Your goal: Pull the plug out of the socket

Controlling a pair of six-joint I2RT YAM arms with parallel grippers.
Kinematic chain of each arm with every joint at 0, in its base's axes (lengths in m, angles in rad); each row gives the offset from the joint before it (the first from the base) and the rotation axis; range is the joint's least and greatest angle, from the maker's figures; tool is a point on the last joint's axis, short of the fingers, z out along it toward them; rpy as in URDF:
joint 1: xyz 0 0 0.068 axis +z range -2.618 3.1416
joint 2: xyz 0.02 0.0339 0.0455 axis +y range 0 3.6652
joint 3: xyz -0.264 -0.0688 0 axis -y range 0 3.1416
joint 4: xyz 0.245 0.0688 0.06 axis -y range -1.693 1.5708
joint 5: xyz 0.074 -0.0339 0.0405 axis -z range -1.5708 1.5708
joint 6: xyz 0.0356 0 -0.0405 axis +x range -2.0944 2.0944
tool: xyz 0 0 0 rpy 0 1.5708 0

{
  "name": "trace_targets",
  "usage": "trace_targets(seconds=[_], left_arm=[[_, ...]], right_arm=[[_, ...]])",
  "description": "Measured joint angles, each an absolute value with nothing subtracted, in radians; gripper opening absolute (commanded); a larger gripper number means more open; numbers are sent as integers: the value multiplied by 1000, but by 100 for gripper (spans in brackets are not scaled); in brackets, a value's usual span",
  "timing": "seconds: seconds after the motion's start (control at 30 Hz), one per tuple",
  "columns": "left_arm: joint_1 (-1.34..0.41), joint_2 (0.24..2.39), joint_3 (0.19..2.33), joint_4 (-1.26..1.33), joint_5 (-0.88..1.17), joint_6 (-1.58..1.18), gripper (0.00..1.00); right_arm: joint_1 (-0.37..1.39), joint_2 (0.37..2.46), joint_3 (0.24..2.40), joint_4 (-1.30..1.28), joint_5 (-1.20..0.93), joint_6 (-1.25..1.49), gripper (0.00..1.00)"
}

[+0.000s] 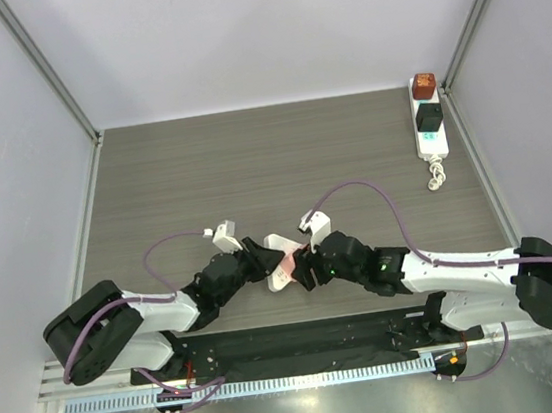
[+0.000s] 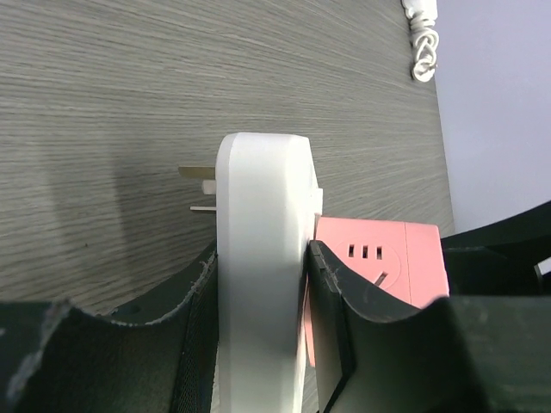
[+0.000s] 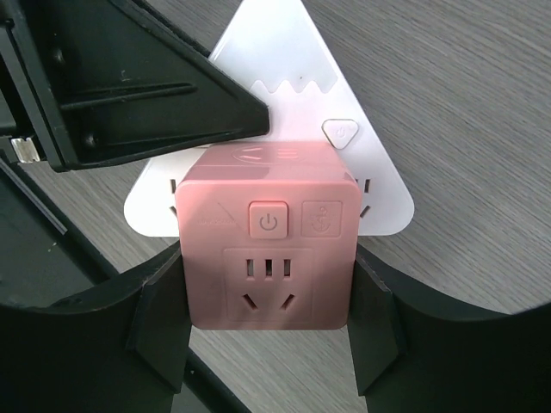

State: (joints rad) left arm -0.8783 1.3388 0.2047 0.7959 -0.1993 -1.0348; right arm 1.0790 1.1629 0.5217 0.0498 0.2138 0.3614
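Observation:
The socket, a long white power strip (image 1: 430, 132), lies at the far right of the table with its knotted cord (image 1: 437, 177). A reddish-brown plug (image 1: 424, 83) and a black plug (image 1: 429, 117) sit on it. Both grippers are far from it, at the near centre. My left gripper (image 1: 265, 256) is shut on the edge of a white triangular plate (image 2: 263, 249), whose metal prongs (image 2: 200, 176) point away. My right gripper (image 3: 267, 318) is shut on a pink cube adapter (image 3: 267, 249) that sits against the plate (image 3: 284, 77).
White walls with metal corner posts (image 1: 48, 73) close in the wooden table. The cord's knot also shows in the left wrist view (image 2: 422, 60). The left gripper's black finger (image 3: 129, 86) lies across the plate in the right wrist view.

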Motion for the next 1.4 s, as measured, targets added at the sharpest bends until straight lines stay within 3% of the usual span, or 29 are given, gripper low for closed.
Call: trace_targets(seconds=[0.4, 0.6, 0.73, 1.03, 1.4], left_arm=[[-906, 1313, 208, 795, -214, -1036, 0], [-910, 1313, 211, 794, -217, -1036, 0], [-920, 1314, 214, 785, -212, -1037, 0], [-942, 1186, 216, 675, -205, -1048, 0], [-948, 1258, 252, 672, -214, -1072, 0]], right_arm=[[863, 1065, 423, 133, -169, 467, 1], [842, 1058, 414, 136, -200, 464, 1], [880, 1031, 431, 67, -112, 455, 1], [1179, 923, 418, 32, 293, 278, 1], [1216, 870, 255, 266, 382, 215, 1]])
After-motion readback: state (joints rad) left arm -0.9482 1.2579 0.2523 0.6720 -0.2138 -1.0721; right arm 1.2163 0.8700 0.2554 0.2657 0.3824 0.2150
